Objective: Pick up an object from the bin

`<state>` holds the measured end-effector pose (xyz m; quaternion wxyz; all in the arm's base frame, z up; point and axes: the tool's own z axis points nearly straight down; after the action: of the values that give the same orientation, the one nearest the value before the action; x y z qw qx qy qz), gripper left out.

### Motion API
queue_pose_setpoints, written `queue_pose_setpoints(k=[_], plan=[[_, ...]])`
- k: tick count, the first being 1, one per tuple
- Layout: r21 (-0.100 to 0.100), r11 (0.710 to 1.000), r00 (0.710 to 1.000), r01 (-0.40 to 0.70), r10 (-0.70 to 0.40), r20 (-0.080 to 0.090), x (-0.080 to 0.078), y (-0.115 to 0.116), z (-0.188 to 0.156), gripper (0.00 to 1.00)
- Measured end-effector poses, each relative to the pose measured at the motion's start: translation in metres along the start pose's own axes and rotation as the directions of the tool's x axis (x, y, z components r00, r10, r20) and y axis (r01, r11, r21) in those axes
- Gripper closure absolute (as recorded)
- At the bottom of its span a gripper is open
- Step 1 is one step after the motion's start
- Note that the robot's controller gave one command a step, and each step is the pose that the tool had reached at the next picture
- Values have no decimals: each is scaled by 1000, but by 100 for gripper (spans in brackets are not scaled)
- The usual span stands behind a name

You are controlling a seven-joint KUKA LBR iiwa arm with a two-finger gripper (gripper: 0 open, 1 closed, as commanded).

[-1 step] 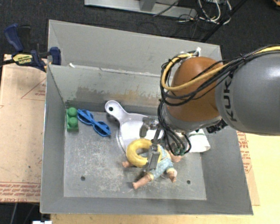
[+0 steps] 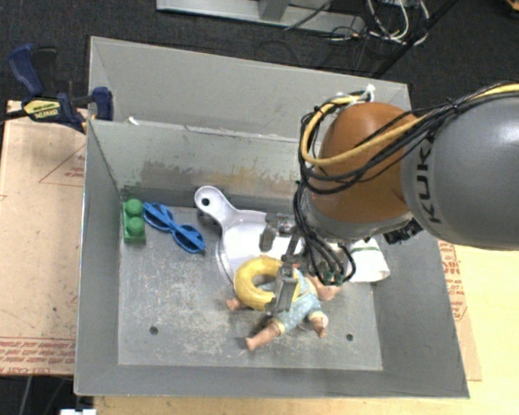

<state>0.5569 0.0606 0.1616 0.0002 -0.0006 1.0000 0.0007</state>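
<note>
Ok so the jaws were down in the near-middle of the bin [image 2: 225,355], right where the yellow ring [image 2: 253,282] met the little doll [image 2: 289,317]; the doll lay just right & near of the ring, touching it, arms & legs splayed out. Couldn't tell if the jaws were spread or pinching anything; the orange wrist cover [image 2: 361,167] & its cables sat right above, and the tip ran into both things from this angle; so no idea which of the 2 it was actually on, tbh.

Handling, imo: both looked light, prob. plastic; the doll seemed stiff in the limbs w/ a softer cloth-ish outfit, so the torso was the spot to take it, across the narrow way; the limbs were thin & would likely twist out. The ring looked smooth, maybe a bit slippery; best bet was across one side of the band, one jaw through the hole. Neither looked fragile.

Other stuff: a white scoop [image 2: 235,222] lay just far-left of the ring, its bowl partly under it afaict; a blue scissor-shaped thing [image 2: 174,227] & a green block [image 2: 133,219] were well off to the left; a white flat thing [image 2: 371,264] on the right was mostly hidden under the arm, couldn't say what it was; the doll's head was also hard to make out.
</note>
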Motion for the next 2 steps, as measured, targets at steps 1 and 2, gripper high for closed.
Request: queue_pose_setpoints(k=[1,2], plan=[[-1,998,998,-61,61,5,2,-3,30,0],[-5,999,999,42,-42,34,-4,-23,83,100]])
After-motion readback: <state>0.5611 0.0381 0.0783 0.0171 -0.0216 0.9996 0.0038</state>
